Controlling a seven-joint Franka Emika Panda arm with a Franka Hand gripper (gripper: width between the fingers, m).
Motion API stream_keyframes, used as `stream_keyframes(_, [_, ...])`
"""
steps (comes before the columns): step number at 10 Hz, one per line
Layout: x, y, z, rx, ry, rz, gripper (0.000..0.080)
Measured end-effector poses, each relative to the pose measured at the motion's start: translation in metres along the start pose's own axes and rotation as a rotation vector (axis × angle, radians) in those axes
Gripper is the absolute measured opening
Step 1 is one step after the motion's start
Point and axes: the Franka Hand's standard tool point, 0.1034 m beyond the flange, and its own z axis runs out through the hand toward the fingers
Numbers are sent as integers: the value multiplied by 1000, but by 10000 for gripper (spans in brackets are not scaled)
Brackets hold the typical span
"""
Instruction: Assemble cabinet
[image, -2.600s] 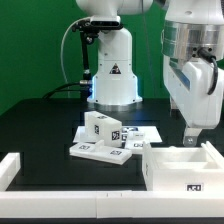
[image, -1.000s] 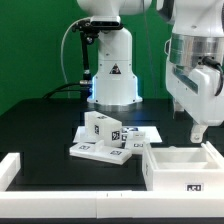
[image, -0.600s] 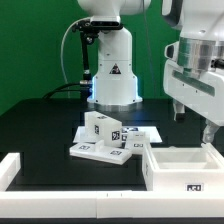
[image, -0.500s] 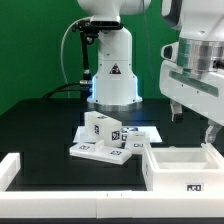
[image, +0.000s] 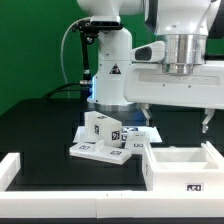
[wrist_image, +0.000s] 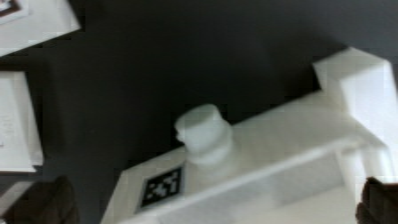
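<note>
Hovering over your white box shell (image: 186, 163)
Your gripper (image: 172, 122) holds its jaws wide apart above it; tagged panels (image: 100, 150) lie just beside its edge.

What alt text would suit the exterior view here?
An open pincer hangs above an open-topped white box shell on a black table. To the exterior view's left lies a heap of tagged white panels and blocks.

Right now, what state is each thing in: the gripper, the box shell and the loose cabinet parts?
gripper: open wide, empty, above the box shell.
box shell: on the table, open side up, ungripped.
loose panels and blocks: piled beside the shell, not joined to it.
</note>
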Motion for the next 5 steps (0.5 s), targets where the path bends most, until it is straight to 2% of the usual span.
stream_keyframes(3, [2,-1,0,-2,2,-177,797])
stream_keyframes(5, [-4,2,1,-7,-4,-535,797])
